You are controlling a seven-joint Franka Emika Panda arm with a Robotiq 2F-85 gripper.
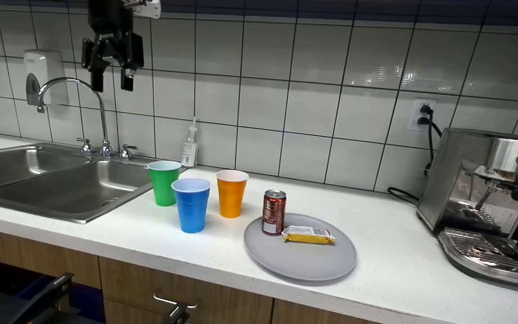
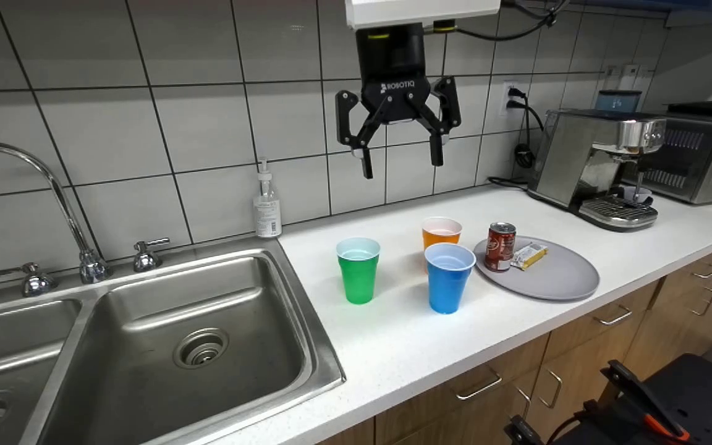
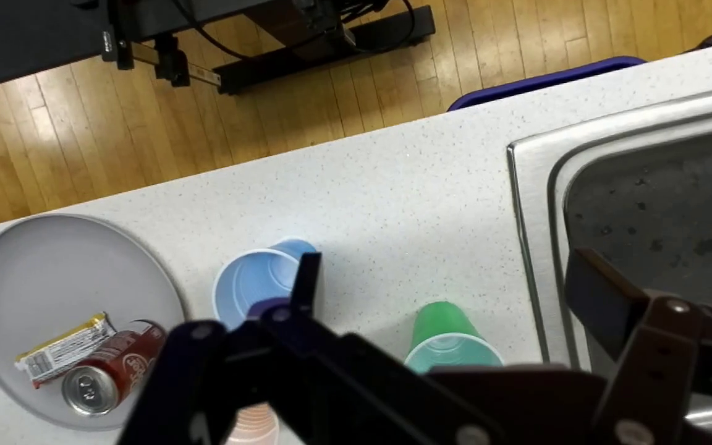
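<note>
One green cup (image 2: 358, 278), one blue cup (image 2: 447, 287) and one orange cup (image 1: 231, 198) stand upright on the bench (image 1: 389, 261), apart from one another. High above the bench hangs the pincer (image 2: 402, 159) — spread wide and holding nothing. In the wrist view the green cup shows between its fingers (image 3: 306, 281), while the pincer partly hides all three cups. The green cup is nearest the sink (image 2: 325, 371), the blue one nearest the bench's front edge, the orange one further back toward the wall (image 1: 367, 117). Near the cups, a plate (image 1: 290, 265) carries an upright can (image 1: 274, 213) and, just beside that, a bar (image 1: 308, 235) lying flat — touching or not, I cannot tell. A bottle (image 2: 267, 213) stands at the sink's back corner; a coffee machine (image 2: 563, 154) sits well beyond the plate.
</note>
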